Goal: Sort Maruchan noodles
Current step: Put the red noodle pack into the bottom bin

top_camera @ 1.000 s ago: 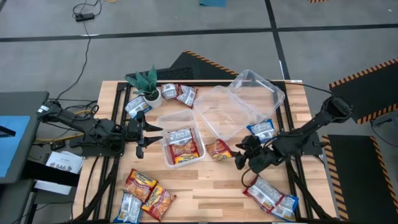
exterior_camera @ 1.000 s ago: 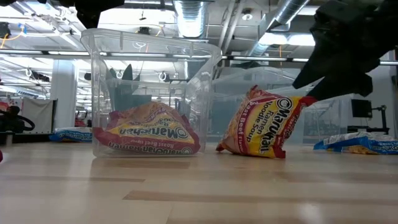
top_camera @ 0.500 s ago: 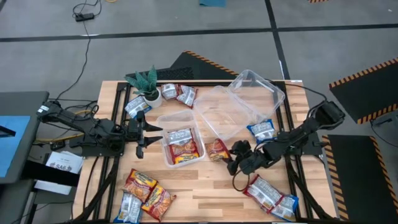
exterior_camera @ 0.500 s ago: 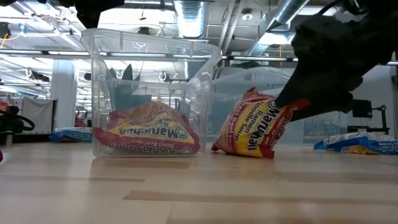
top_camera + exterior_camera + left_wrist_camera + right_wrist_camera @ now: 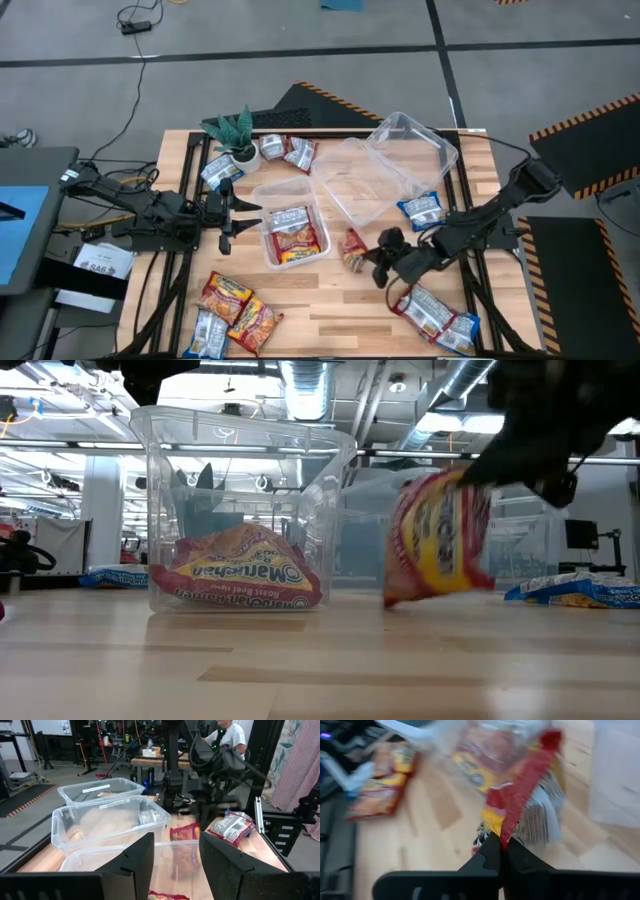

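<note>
- Light wooden slatted table (image 5: 330,300) on grey floor; low view shows an industrial room with ceiling ducts behind.
- Landmark: small clear plastic tub (image 5: 290,236) mid-table, holding red-orange-yellow Maruchan packets (image 5: 294,238).
- Right gripper (image 5: 372,262) just right of that tub, fingers pinched tight on a red-yellow crinkly noodle packet (image 5: 354,248); in the low view the packet (image 5: 438,538) hangs tilted, its bottom edge near or on the table.
- Left gripper (image 5: 236,217) waits just left of the tub, fingers part open, holding nothing.
- Two bigger clear tubs (image 5: 385,165) behind-right of the tub; small green potted plant (image 5: 238,135) behind-left.
- More packets: front-left pile (image 5: 232,310), red-white and blue ones (image 5: 437,312) front-right.
- Left wrist view alone shows a person in a white shirt (image 5: 231,735) at a far bench.
- Right wrist view blurred; only the packet edge (image 5: 522,780) between the fingers is readable.
</note>
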### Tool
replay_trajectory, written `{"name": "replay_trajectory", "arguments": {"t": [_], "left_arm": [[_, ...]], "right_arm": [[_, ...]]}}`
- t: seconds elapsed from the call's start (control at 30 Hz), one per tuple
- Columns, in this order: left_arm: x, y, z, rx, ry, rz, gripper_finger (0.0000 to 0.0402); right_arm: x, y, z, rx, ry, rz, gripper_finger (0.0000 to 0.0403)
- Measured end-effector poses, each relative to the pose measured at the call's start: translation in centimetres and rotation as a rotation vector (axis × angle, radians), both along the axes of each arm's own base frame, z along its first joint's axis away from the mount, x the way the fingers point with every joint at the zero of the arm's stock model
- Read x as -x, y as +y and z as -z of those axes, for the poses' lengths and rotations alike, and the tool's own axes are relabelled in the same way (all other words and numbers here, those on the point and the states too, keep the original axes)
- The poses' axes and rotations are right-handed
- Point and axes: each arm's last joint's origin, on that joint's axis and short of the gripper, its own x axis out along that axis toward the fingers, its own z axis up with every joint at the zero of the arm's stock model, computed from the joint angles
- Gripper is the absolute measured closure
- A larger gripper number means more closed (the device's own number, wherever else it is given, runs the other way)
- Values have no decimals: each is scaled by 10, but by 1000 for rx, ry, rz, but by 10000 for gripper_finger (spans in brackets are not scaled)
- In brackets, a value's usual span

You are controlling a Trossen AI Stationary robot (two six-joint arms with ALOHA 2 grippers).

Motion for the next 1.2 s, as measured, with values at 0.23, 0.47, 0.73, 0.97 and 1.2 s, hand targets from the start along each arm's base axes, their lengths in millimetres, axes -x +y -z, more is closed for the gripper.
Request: {"name": "replay_trajectory", "arguments": {"t": [0.23,0.47,0.73,0.97,1.2], "left_arm": [[0,0,0,1,0,-10,257],[0,1,-1,3,-13,-24,257],[0,1,-1,-9,-12,-25,257],[0,1,-1,-27,-8,-26,257],[0,1,-1,-29,-5,-26,257]], "right_arm": [[6,21,-54,3,-135,-194,397],[-18,23,-121,247,-278,-279,397],[-78,-18,-141,495,-280,-273,397],[-133,-72,-107,530,-302,-247,396],[-160,-114,-75,533,-288,-123,384]]}}
